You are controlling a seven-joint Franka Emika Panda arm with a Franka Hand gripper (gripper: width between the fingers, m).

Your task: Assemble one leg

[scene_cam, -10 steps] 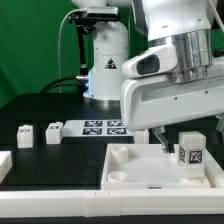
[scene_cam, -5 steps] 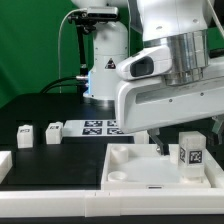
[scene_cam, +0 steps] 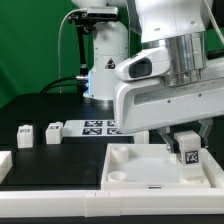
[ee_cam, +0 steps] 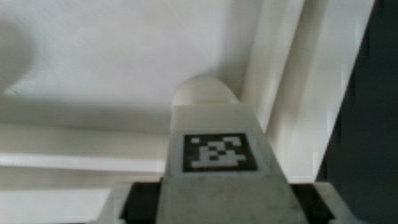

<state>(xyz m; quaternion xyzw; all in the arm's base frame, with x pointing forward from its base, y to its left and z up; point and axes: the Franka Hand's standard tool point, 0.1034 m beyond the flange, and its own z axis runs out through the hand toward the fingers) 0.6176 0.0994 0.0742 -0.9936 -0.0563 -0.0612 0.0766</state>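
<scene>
My gripper point(scene_cam: 186, 143) is closing on a leg point(scene_cam: 189, 154), a small white block with a black-and-white tag, which stands upright over the right part of the large white table piece point(scene_cam: 140, 170). In the wrist view the leg point(ee_cam: 217, 130) fills the gap between the dark fingers point(ee_cam: 139, 203), tag facing the camera, with the gripper point(ee_cam: 217, 205) closing on its near end. The table piece's white surface and raised rim point(ee_cam: 285, 60) lie beyond it. Two more legs point(scene_cam: 23, 133) point(scene_cam: 53, 131) stand on the black table at the exterior view's left.
The marker board point(scene_cam: 98, 127) lies behind the table piece near the robot base point(scene_cam: 105, 60). Another white part point(scene_cam: 4, 165) sits at the left edge. The arm's bulky white body point(scene_cam: 165, 95) hangs over the right half of the scene.
The arm has shifted slightly to the exterior view's left and the fingers are closing on the top of the leg, which stood between them before.
</scene>
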